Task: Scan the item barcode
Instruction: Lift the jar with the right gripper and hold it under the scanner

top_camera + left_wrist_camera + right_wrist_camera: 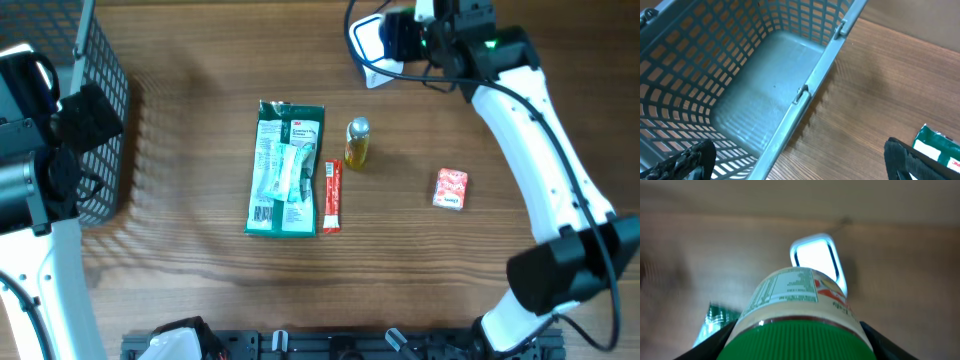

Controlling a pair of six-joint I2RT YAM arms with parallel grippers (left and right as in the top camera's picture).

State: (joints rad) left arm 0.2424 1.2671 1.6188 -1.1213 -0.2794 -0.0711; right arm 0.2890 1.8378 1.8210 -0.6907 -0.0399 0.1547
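- surface point(200, 240): brown wood grain, carrying everything below.
- right arm point(540, 140): white links, reaching from the near right corner up to the far edge, right of middle.
- left arm point(30, 280): along the left edge, black wrist over the basket.
- basket point(105, 120): grey mesh, at the far left corner; in the left wrist view, solid floor and gridded walls, nothing seen inside.
- left tool point(797, 162): released, fingers spread wide above the basket rim point(810, 85), nothing between them.
- packet point(285, 168): green with white labels, flat near the middle of the surface, long side running far to near; one corner also visible past the left tool's right finger.
- scanner point(368, 40): white rounded frame with a lit window, at the far edge just left of the right tool.
- right tool point(405, 35): clamped on the jar point(795, 300), one dark finger at each side of its green ribbed lid.
- jar: at the far edge, lying lengthwise along the tool, white label with a printed table turned up toward the wrist camera, lit scanner window just beyond its far end; touching or apart, cannot tell.
- box point(451, 188): small, red and white, right of middle, well apart from the packet.
- sachet point(332, 197): thin, red, just right of the packet and parallel to it.
- bottle point(357, 142): small, amber, silver-grey cap, just beyond the sachet's far end.
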